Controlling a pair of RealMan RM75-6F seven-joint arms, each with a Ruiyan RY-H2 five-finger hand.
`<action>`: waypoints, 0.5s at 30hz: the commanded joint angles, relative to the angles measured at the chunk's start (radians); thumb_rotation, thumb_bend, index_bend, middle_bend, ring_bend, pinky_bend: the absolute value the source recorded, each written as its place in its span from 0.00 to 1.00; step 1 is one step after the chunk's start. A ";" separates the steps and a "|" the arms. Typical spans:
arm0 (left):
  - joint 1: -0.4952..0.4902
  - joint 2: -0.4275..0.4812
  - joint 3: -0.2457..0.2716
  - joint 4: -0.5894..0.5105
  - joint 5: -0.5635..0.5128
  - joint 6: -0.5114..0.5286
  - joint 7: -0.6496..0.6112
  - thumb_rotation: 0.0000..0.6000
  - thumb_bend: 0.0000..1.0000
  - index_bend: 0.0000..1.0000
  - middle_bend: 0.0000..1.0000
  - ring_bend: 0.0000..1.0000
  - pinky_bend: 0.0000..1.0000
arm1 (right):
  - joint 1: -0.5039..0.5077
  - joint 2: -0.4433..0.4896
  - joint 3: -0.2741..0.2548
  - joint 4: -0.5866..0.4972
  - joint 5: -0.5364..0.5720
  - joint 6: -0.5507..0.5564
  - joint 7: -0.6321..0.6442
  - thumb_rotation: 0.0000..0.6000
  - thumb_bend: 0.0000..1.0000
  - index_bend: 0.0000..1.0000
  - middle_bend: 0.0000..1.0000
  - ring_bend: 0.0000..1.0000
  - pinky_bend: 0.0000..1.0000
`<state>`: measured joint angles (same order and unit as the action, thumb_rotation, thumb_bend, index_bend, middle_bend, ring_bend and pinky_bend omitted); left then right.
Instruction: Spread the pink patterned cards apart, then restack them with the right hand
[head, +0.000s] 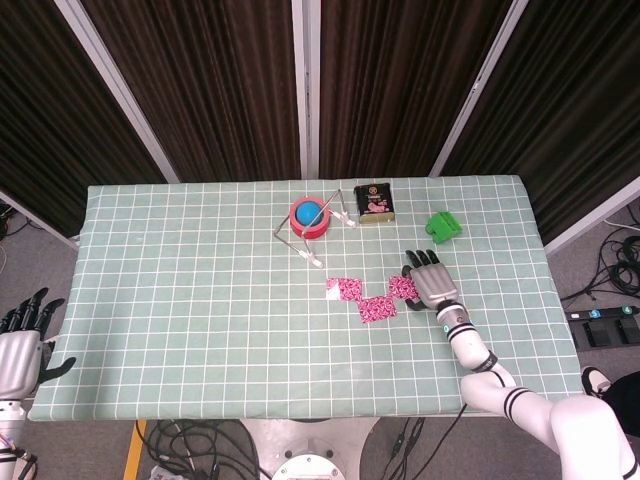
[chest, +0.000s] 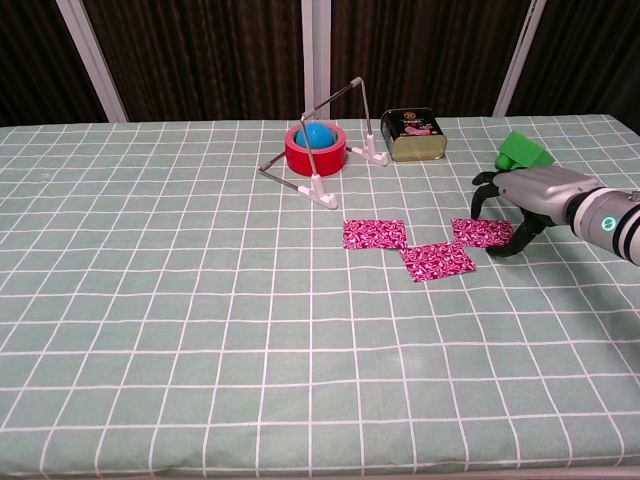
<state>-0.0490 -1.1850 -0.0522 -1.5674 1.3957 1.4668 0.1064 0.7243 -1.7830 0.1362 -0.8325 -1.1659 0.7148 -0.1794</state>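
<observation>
Three pink patterned cards lie spread on the green checked cloth: a left card (chest: 375, 234) (head: 345, 289), a middle card (chest: 437, 261) (head: 377, 309) set lower, and a right card (chest: 478, 232) (head: 402, 288). Neighbouring cards meet at the corners. My right hand (chest: 528, 193) (head: 430, 281) hovers at the right card's right edge with fingers spread and curved downward, holding nothing. Whether a fingertip touches the card I cannot tell. My left hand (head: 22, 345) hangs off the table's lower left corner, fingers apart and empty; the chest view does not show it.
Behind the cards stand a red tape roll with a blue ball inside (chest: 315, 148), a thin metal rod frame on white feet (chest: 340, 125) and a dark tin (chest: 412, 134). A green object (chest: 522, 150) sits just behind my right hand.
</observation>
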 joint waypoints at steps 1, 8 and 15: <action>0.000 0.000 0.000 0.001 0.001 0.001 -0.001 1.00 0.08 0.22 0.16 0.13 0.19 | -0.001 0.000 0.003 0.001 0.001 -0.001 0.002 0.85 0.12 0.37 0.05 0.00 0.00; 0.001 0.000 0.000 0.001 0.001 0.000 -0.001 1.00 0.08 0.22 0.16 0.13 0.19 | 0.000 0.000 0.014 0.013 0.007 -0.014 0.009 0.84 0.13 0.37 0.05 0.00 0.00; 0.001 0.001 0.001 0.000 0.002 0.002 -0.001 1.00 0.08 0.22 0.16 0.13 0.19 | -0.005 0.010 0.025 0.004 -0.001 0.002 0.033 0.85 0.13 0.39 0.06 0.00 0.00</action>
<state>-0.0475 -1.1839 -0.0514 -1.5672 1.3976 1.4689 0.1056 0.7204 -1.7762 0.1594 -0.8250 -1.1646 0.7135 -0.1490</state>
